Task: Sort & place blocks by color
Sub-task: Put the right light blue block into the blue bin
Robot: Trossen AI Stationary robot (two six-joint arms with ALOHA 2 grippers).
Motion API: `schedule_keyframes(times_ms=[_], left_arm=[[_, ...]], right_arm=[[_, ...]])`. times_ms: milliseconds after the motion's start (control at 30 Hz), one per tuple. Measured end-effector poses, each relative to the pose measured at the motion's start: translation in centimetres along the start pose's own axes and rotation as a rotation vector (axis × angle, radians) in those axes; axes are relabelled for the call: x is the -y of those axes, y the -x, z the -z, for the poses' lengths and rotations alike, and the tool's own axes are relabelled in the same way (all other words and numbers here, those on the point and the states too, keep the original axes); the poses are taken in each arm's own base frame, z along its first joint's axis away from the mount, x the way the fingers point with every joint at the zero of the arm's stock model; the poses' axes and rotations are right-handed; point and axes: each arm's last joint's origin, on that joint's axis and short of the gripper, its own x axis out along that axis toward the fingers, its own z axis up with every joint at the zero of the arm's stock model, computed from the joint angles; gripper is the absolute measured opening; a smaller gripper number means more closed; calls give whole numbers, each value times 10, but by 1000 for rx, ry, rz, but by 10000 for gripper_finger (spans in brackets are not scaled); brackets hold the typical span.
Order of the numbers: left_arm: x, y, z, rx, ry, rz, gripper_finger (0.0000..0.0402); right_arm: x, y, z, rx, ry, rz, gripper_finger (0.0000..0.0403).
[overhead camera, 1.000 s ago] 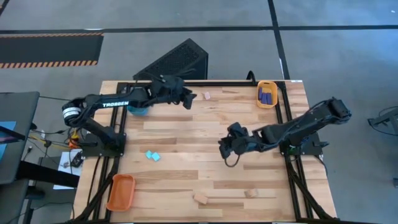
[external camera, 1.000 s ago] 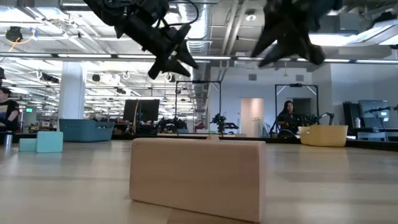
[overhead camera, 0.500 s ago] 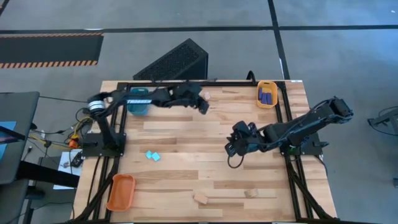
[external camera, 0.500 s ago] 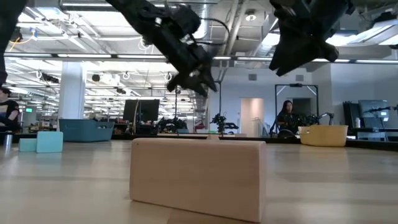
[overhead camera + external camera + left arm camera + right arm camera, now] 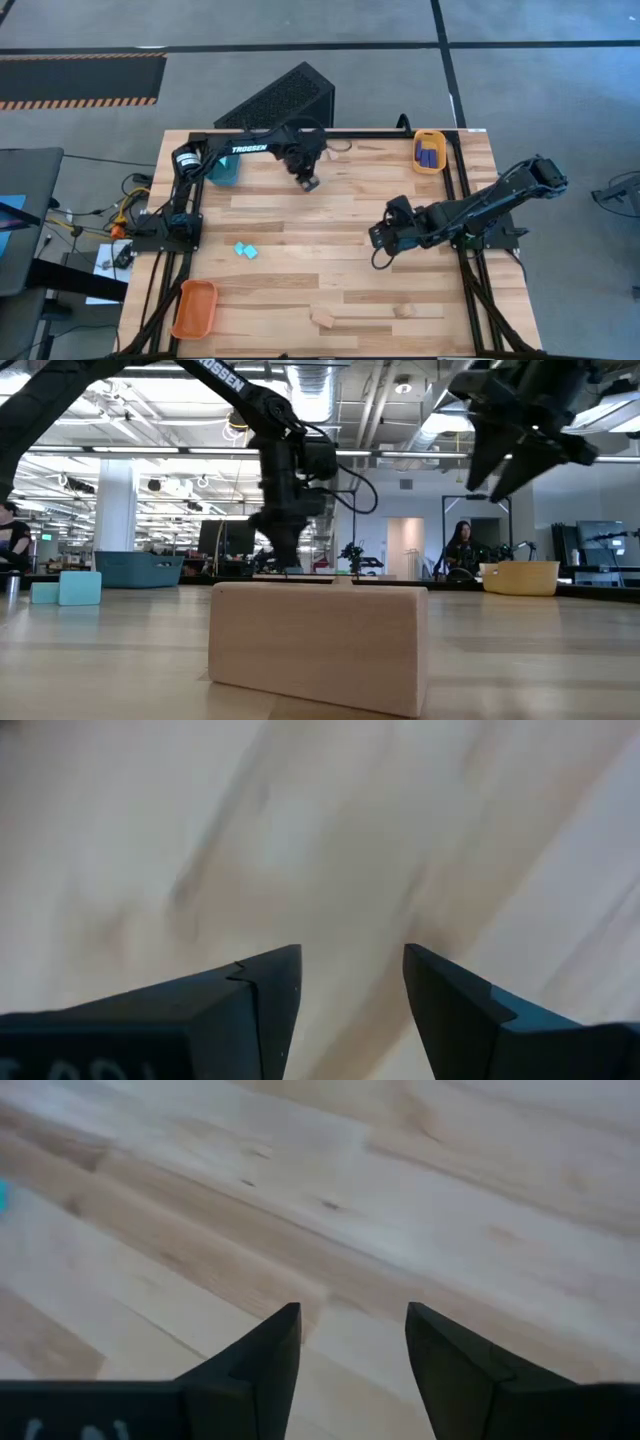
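Observation:
My left gripper (image 5: pixel 308 183) is open and empty; it points down over bare wood near the table's far edge, and its wrist view (image 5: pixel 352 990) shows only wood between the fingers. My right gripper (image 5: pixel 376 238) is open and empty above the table's middle right, and it also shows in its wrist view (image 5: pixel 352 1345). Two light cyan blocks (image 5: pixel 245 250) lie on the table at the left. Two tan wood blocks (image 5: pixel 322 318) (image 5: pixel 403 311) lie near the front edge. Dark blue blocks (image 5: pixel 429 153) lie in the yellow-orange tray (image 5: pixel 416 160).
A teal tray (image 5: pixel 222 172) stands at the far left under the left arm. An orange tray (image 5: pixel 194 308) stands at the front left corner. A small pale block (image 5: pixel 334 153) lies by the far edge beside the left arm. Bare wood lies between the two grippers.
My left gripper has come down and a little toward the near edge, and it has tipped from slanting to pointing straight down. My right gripper has drawn back a little toward the table's right edge.

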Motion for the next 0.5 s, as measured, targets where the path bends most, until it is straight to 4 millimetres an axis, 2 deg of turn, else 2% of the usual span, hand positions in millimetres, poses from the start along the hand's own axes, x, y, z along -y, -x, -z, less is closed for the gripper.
schedule_keyframes(times_ms=[67,233,367,500], left_arm=[[6,5,10,-20,-31,-7,159],[24,22,40,61,-22,75,158],[39,36,87,77,82,96,158],[60,45,144,51,159,128,158]], right_arm=[[3,3,5,-9,-11,22,203],[6,5,17,-13,25,24,199],[11,1,22,-22,40,36,203],[9,0,22,-24,99,22,209]])
